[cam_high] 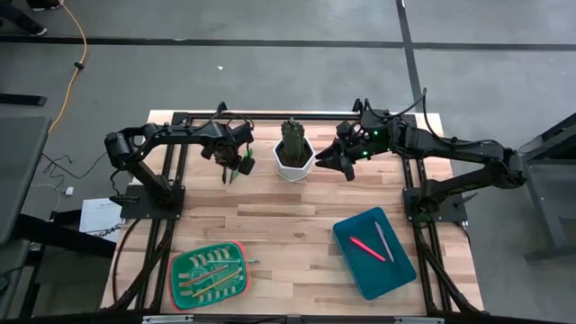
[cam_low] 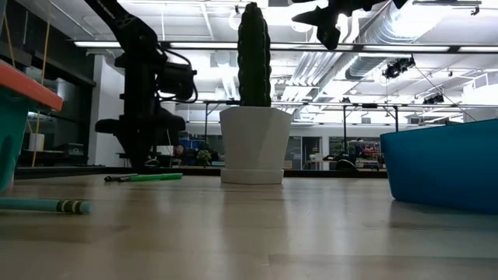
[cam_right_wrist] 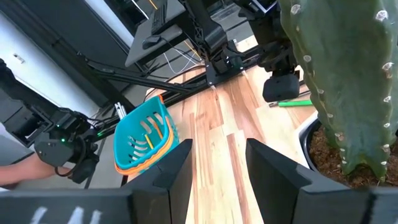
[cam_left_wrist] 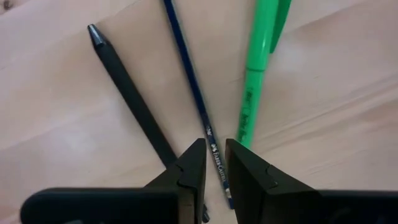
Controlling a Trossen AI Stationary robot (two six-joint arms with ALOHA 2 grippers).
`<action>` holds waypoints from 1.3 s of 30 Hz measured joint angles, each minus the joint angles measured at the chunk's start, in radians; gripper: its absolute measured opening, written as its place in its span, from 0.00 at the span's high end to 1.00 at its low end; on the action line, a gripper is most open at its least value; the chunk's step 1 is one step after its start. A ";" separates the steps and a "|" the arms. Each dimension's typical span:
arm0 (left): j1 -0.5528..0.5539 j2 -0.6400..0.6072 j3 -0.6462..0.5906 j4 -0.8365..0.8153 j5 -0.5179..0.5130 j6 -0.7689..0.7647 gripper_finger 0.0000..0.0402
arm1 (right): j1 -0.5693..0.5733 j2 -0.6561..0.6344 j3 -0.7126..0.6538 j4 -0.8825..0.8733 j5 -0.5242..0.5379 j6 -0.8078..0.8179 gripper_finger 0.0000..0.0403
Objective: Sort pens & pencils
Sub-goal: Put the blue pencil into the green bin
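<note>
On the wooden surface [cam_high: 288, 211], the left pincer [cam_left_wrist: 214, 165] straddles a blue pencil [cam_left_wrist: 193, 81] beside a green pen [cam_left_wrist: 256, 68], fingers narrowly apart, not yet clenched; the right pincer [cam_right_wrist: 214, 165] hovers released near the cactus pot [cam_high: 294, 160].

Bench [cam_high: 297, 211]: pale wood planks, matt, visible grain. Under my left pincer [cam_left_wrist: 214, 165], matt black plastic fingers [cam_left_wrist: 189, 171]; green pen [cam_left_wrist: 254, 87] looks smooth plastic, slight sheen; dark blue pencil [cam_left_wrist: 196, 93] lacquered, silver lettering; black pen [cam_left_wrist: 127, 93] matt. I see blue bin [cam_high: 373, 252] smooth plastic, green basket [cam_high: 209, 274] slotted plastic. Cactus pot [cam_low: 254, 144] white, smooth, matt; cactus [cam_right_wrist: 348, 74] dull, spiny.
</note>
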 joint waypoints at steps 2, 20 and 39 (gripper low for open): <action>0.000 0.000 0.000 0.017 0.001 0.004 0.88 | 0.000 0.000 0.000 0.000 0.000 -0.007 0.65; 0.001 0.005 0.000 0.048 0.004 0.011 0.88 | 0.000 0.000 0.000 0.000 0.000 -0.014 0.65; 0.001 0.005 0.000 0.039 -0.008 -0.031 0.68 | 0.000 0.000 0.000 -0.008 -0.002 -0.019 0.65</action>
